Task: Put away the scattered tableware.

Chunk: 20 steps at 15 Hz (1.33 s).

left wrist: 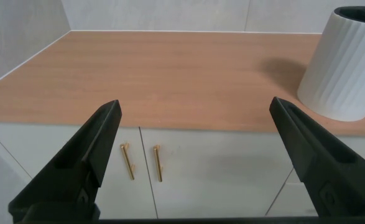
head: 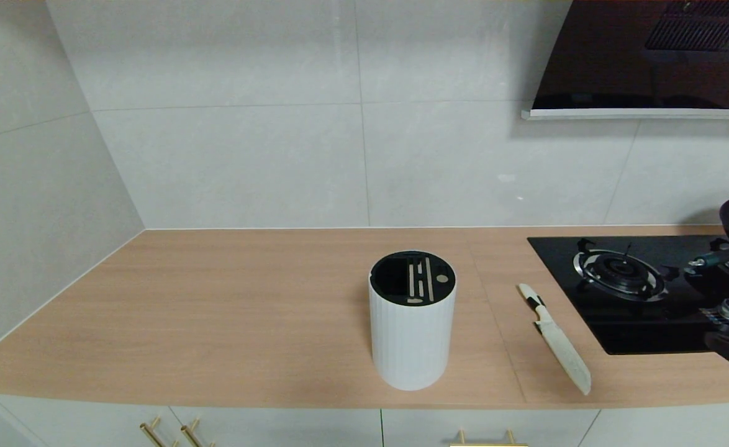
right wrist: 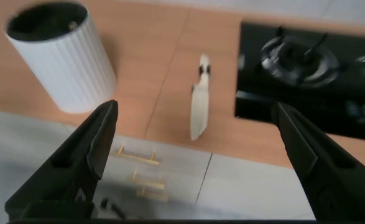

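1. One knife (head: 554,338) lies flat on the counter (head: 246,310), between the white ribbed holder (head: 412,320) and the hob (head: 638,298). It touches neither.
2. Its long axis runs from back to front. The handle is toward the wall, and the blade tip is near the front edge, angled slightly toward the hob.
3. The right gripper (right wrist: 193,106) hangs off the front edge with its fingers spread wide and holding nothing. The knife lies straight ahead, roughly in line with the gap between the fingers, so the right arm is probably the nearer one.
4. The left gripper (left wrist: 194,102) is equally wide open and empty. It faces the bare counter on the holder's far side.
5. No writing can be read; a label by the hob is too small.
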{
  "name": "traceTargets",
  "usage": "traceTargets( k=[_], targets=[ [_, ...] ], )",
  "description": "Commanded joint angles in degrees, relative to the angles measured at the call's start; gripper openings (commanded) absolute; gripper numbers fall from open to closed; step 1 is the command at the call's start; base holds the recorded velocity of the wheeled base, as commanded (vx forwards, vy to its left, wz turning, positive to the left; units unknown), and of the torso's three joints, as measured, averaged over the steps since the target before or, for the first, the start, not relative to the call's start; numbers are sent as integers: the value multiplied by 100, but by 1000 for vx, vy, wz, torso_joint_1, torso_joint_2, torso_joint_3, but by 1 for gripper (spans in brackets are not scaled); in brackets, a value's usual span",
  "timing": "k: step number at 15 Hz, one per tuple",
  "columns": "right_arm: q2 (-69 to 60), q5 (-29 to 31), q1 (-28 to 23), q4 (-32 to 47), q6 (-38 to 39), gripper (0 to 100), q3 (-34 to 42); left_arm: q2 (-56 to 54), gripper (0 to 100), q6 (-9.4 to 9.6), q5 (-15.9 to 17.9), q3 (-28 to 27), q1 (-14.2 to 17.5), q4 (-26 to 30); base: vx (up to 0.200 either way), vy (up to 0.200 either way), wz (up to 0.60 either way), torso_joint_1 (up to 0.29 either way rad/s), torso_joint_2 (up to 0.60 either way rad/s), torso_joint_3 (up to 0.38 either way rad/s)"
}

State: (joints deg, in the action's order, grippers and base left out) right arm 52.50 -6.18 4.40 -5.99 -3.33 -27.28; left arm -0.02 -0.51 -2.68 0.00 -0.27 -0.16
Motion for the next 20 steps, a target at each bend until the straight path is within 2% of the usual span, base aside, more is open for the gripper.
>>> traceTargets(
  k=[1, 3, 6, 7, 8, 16, 20],
  targets=[
    [2097, 3, 228, -816, 8, 100, -234, 2, 100, -2, -4, 0, 0, -2, 0, 0, 0, 0, 0, 0],
    [2967, 12, 237, -1458, -1, 100, -322, 2, 100, -2, -4, 0, 0, -2, 0, 0, 0, 0, 0, 0],
    [4330, 20, 237, -1810, -1, 100, -805, 2, 100, -2, -4, 0, 0, -2, 0, 0, 0, 0, 0, 0],
    [4330, 20, 237, -1810, -1, 100, -805, 2, 100, -2, -4, 0, 0, -2, 0, 0, 0, 0, 0, 0],
    [4971, 20, 237, -2108, -10, 100, -963, 2, 100, -2, -4, 0, 0, -2, 0, 0, 0, 0, 0, 0],
    [7098, 91, 228, -3761, -19, 100, -1288, 2, 100, -2, -4, 0, 0, -2, 0, 0, 0, 0, 0, 0],
    [7696, 231, 78, -3814, -19, 100, -1807, 2, 100, -2, -4, 0, 0, -2, 0, 0, 0, 0, 0, 0]
  ],
)
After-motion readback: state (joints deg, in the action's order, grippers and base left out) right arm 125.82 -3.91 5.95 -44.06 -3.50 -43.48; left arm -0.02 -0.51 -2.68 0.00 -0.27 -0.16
